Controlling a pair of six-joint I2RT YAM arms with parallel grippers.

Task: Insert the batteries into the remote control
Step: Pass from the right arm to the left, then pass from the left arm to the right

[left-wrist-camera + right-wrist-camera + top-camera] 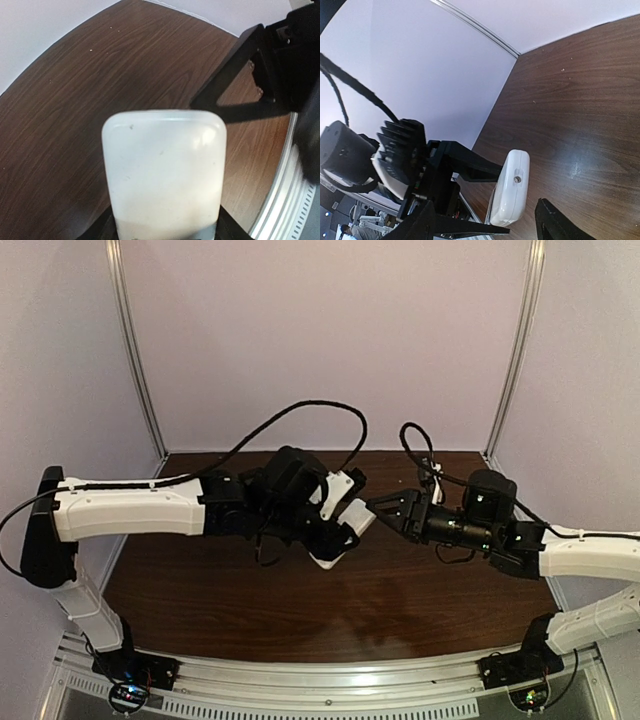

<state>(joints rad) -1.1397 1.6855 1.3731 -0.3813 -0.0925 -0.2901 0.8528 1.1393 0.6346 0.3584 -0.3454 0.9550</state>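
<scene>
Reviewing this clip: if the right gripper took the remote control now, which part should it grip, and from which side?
Probably the free end of the remote control, from the right arm's side. The left gripper clamps the other end, holding it off the table, thin edge toward the open right gripper, whose jaws could pinch the flat faces.

One remote control (165, 170) was up above the bench (200, 590), just the one. Two arms (130, 510) hung over that bench, and two tools with them: one left tool (345, 512), one right tool (383, 510).
</scene>
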